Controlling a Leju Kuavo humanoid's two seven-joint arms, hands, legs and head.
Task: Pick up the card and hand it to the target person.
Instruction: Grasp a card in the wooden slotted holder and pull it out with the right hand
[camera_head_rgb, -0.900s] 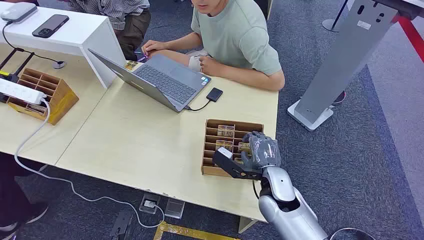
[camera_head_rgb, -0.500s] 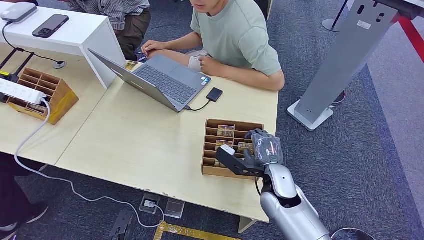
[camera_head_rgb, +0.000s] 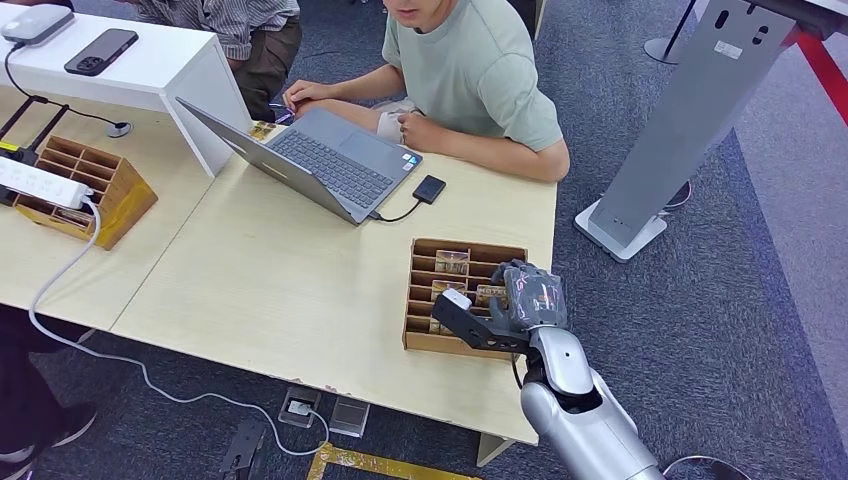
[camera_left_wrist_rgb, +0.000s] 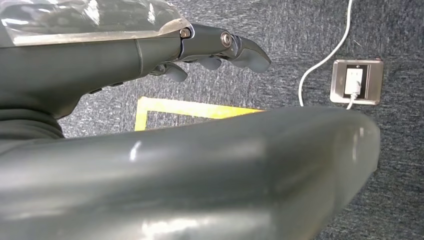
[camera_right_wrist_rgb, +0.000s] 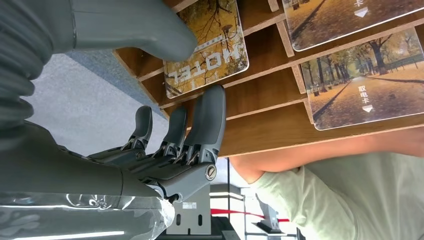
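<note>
Over the slotted wooden tray (camera_head_rgb: 421, 292) at the near right of your pale worktop (camera_head_rgb: 270, 280), the right hand (camera_head_rgb: 520, 300) hovers, its smooth grey fingers (camera_right_wrist_rgb: 207, 117) spread and holding nothing, thumb and fingers either side of a glossy card (camera_right_wrist_rgb: 210, 47) with rounded corners and an autumn-tree print lying in a slot. You can count three such cards in the right wrist view. Your left hand (camera_left_wrist_rgb: 200, 50) hangs above speckled carpet, fingers nearly straight and empty.

Autumn-print card (camera_right_wrist_rgb: 206, 52) in wooden slot
</note>
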